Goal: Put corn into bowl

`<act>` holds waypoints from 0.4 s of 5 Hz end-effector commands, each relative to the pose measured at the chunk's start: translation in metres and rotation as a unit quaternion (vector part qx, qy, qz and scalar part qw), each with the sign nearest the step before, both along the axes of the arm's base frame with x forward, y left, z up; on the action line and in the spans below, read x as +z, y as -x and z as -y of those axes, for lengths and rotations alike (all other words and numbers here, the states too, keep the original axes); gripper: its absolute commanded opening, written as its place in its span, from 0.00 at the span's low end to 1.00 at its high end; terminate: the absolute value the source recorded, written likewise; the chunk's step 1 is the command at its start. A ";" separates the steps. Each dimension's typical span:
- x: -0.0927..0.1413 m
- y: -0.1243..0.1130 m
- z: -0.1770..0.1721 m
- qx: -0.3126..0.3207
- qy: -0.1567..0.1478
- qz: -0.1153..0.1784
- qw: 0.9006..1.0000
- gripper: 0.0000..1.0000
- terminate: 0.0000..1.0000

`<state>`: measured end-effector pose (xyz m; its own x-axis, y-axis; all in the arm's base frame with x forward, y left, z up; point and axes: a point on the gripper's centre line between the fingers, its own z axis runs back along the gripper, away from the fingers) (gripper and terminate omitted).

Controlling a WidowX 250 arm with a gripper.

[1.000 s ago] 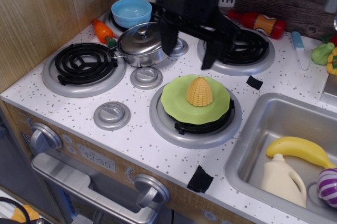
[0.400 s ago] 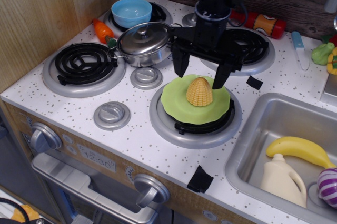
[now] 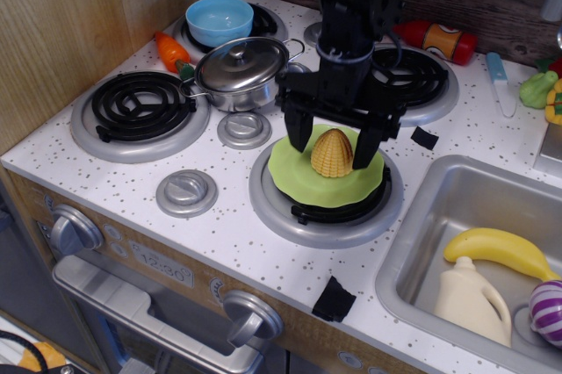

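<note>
Claw (image 3: pixel 333 146) spread astride upright corn (image 3: pixel 333 154), tip up.

A ribbed yellow-orange toy corn (image 3: pixel 333 153) is standing upright, dome up, on a green plate (image 3: pixel 299 176) over the front burner. The light blue bowl (image 3: pixel 219 20) is sitting empty and upright on the back-left burner, well apart from it.

Blk arm, two-pronged blk pincer (image 3: pixel 332 144)
</note>
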<state>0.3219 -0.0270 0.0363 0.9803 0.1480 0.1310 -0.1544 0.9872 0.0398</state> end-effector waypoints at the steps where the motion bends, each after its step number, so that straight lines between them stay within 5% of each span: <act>1: 0.005 -0.006 0.000 0.010 0.006 0.027 1.000 0.00 0.00; 2: 0.007 -0.008 0.001 0.016 0.012 0.026 0.999 0.00 0.00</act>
<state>0.3233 -0.0198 0.0477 0.9811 0.1675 0.0966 -0.1767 0.9796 0.0958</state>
